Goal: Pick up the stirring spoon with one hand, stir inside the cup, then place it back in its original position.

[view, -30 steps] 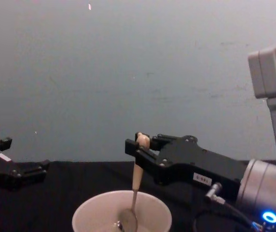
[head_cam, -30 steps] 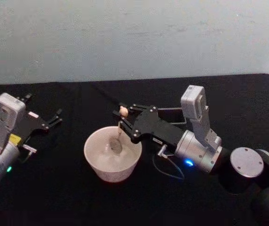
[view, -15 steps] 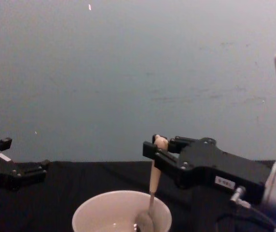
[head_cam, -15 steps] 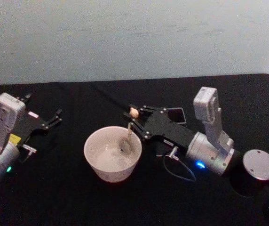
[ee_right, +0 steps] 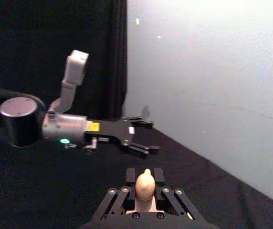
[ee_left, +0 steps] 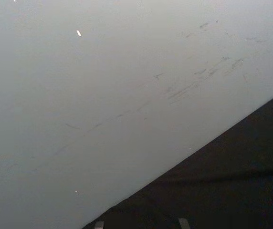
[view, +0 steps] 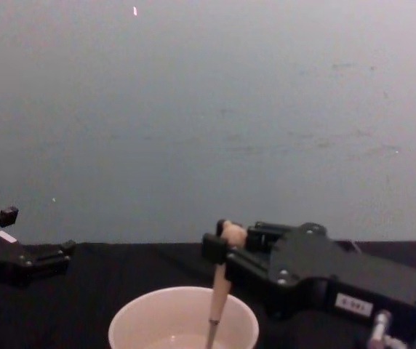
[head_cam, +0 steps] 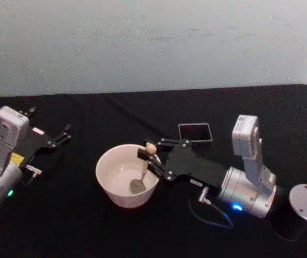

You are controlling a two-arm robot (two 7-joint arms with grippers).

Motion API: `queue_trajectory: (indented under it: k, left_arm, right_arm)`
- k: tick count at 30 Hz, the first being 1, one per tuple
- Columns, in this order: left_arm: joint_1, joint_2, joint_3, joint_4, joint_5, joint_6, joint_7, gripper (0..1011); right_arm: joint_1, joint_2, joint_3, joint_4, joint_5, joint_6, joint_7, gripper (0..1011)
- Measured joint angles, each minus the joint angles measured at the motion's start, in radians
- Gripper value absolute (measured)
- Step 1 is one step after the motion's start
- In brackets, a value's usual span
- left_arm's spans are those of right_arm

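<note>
The head camera looks down at the desk (head_cam: 78,231) from above, the chest camera looks across it from close, and both see the cup (head_cam: 120,198).

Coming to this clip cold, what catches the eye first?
The right gripper holds a bear-topped spoon, its bowl down in the white cup in the middle. Behind them stands the dark holder; the left gripper rests open at far left.

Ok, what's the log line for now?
right claw: shut on stirring spoon | stirring spoon: bowl end inside cup | left claw: open, parked left
</note>
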Motion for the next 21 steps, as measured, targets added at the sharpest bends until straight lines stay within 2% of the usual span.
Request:
queue_trajectory:
  k: [7,11,18,21]
  left_arm:
    - [0.000,0.000,0.000,0.000,0.000,0.000,0.000,1001]
    - [0.000,0.000,0.000,0.000,0.000,0.000,0.000,1001]
    - [0.000,0.000,0.000,0.000,0.000,0.000,0.000,1001]
    - [0.000,0.000,0.000,0.000,0.000,0.000,0.000,1001]
  right_arm:
    - [0.013,-0.019,-0.030,0.006,-0.006,0.003,-0.005,214]
    - [0.042,-0.051,-0.043,0.043,-0.026,-0.001,-0.028,214]
    - [0.085,-0.095,-0.046,0.106,-0.056,-0.013,-0.067,214]
    - [0.107,-0.115,-0.036,0.142,-0.068,-0.019,-0.088,214]
